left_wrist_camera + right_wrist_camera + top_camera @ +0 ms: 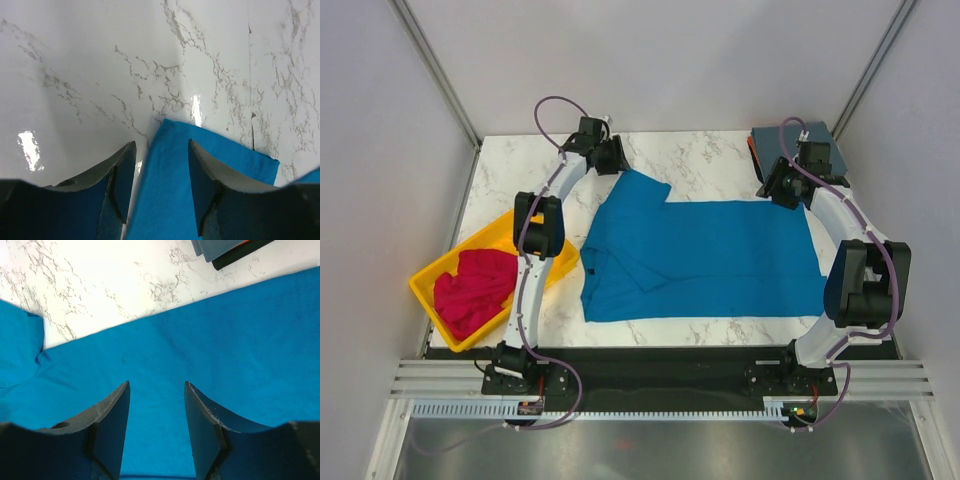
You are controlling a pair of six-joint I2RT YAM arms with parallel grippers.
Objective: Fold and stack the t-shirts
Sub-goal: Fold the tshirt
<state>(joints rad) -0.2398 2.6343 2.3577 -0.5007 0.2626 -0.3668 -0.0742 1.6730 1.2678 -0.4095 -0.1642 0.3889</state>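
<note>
I see the blue t-shirt (pixel 710 255) spread flat on the table (pixel 720 160); left gripper (pixel 161 150) hangs released over its far sleeve; right gripper (pixel 156 387) released over its far edge; neither grasps cloth. Magenta t-shirt (pixel 475 290) lies crumpled in the yellow tray (pixel 558 265); grey t-shirt (pixel 820 140) lies folded at the far right corner.

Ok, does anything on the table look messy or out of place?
The blue t-shirt is not flat: its left end has a flap folded over diagonally, and a sleeve sticks out toward the far edge. The magenta t-shirt sits crumpled in the yellow tray.
</note>
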